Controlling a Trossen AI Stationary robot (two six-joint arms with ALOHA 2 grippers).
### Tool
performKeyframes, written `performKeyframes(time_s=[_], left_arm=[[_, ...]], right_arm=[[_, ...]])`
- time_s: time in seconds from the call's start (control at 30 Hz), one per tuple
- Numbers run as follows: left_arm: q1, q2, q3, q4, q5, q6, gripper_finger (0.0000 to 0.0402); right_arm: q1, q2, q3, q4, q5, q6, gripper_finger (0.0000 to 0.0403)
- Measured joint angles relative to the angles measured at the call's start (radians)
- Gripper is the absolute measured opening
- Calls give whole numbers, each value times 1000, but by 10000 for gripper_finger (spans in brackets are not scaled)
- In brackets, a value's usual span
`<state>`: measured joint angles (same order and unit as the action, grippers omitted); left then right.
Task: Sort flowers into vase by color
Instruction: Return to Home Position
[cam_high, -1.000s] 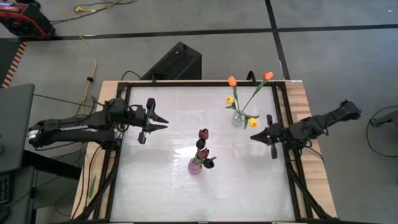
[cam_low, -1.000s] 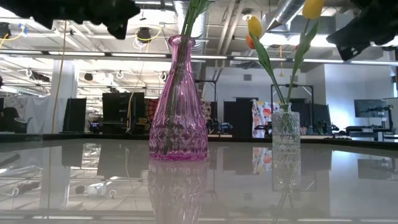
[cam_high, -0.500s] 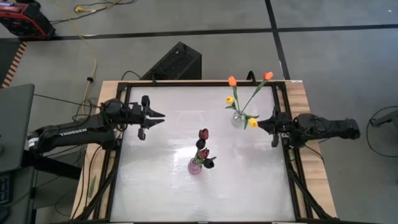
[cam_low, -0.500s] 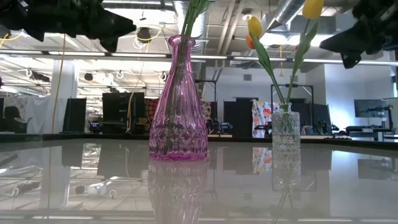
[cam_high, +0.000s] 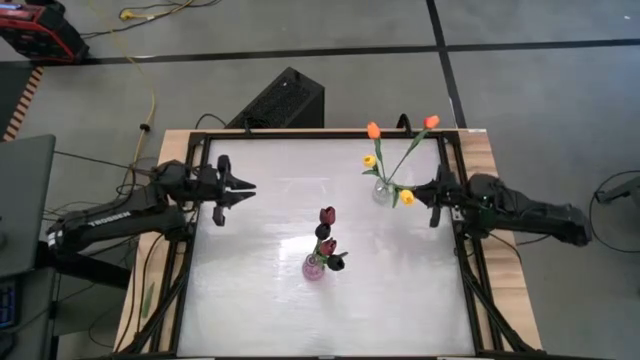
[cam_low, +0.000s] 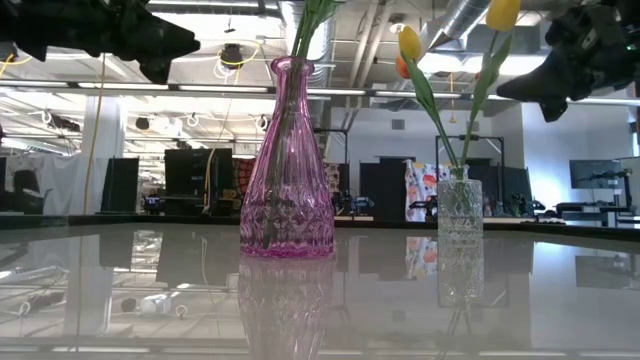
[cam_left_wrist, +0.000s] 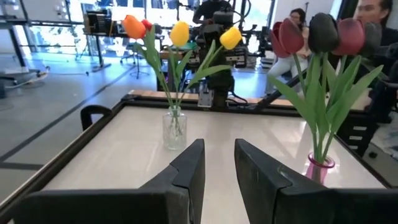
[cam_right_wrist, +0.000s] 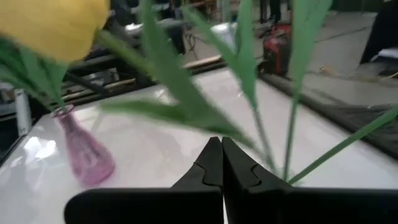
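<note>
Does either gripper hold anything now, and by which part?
Nothing is held. The left gripper is open and empty; the right gripper is shut with nothing between its fingers.

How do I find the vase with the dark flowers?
Look at the white table. Two vases stand on it; yours is the pink vase near the middle, holding maroon tulips. The clear vase nearer the edge holds yellow and orange tulips instead.
</note>
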<state>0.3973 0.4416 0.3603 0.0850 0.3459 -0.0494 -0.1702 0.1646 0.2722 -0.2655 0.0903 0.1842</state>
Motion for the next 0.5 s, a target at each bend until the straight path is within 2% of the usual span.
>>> performKeyframes(time_s=[0.23,0.37,0.5], left_arm=[[0,-20,-7,-1,-17,-24,75],[0,-19,-93,82,-17,-61,75],[0,-29,-170,179,-18,-71,75]], right_arm=[[-113,-9,35,8,-37,-35,16],[-162,-7,35,-6,-85,-25,16],[-185,-2,16,22,-91,-17,16]])
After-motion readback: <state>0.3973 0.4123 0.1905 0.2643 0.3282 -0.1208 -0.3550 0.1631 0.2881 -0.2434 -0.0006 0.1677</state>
